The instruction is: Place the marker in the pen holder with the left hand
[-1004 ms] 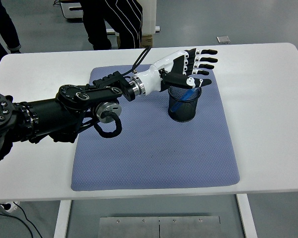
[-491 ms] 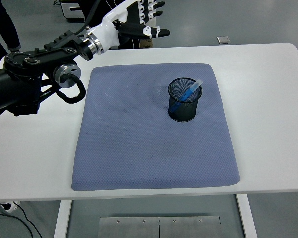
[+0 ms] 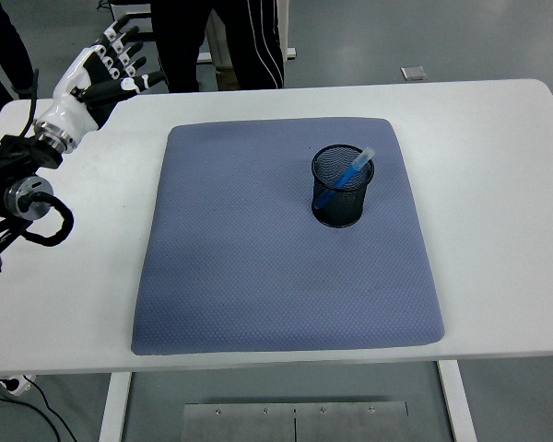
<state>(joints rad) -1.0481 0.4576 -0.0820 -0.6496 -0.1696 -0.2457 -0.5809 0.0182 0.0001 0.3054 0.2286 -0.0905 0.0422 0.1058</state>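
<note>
Fingers (image 3: pixel 122 57) spread and empty on the left hand (image 3: pixel 97 74), up at the far left corner of the white table (image 3: pixel 498 212) — well apart from everything on the mat. Blue marker (image 3: pixel 350 170) leaning inside the black mesh pen holder (image 3: pixel 341 187), pale cap poking over the rim toward the right. Holder upright on the blue-grey mat (image 3: pixel 258 258), in its far right part. Legs of a person (image 3: pixel 217 41) standing beyond the far edge — right hand out of sight
</note>
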